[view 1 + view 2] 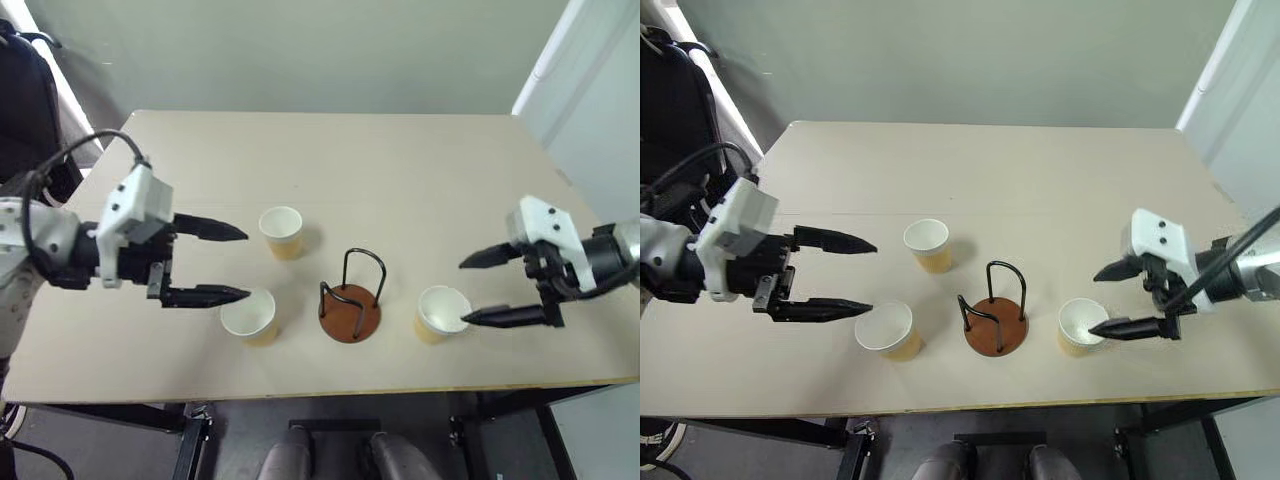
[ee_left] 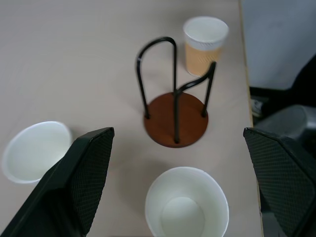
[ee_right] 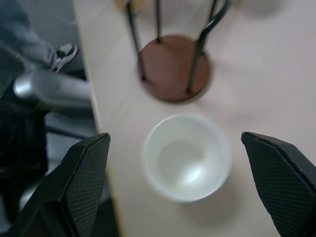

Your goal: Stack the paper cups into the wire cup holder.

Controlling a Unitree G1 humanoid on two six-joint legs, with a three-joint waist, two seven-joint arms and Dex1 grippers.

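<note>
On our beige table (image 1: 420,170), the wire cup holder (image 1: 351,300) stands empty among three paper cups (image 1: 281,232); left gripper (image 1: 228,263) and right gripper (image 1: 478,290) flank it, both spread, holding nothing.

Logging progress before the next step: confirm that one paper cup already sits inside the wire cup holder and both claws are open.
Not right. The wire cup holder is empty; all three paper cups stand on the table, as the left eye view shows. The left claw and right claw are open.
</note>
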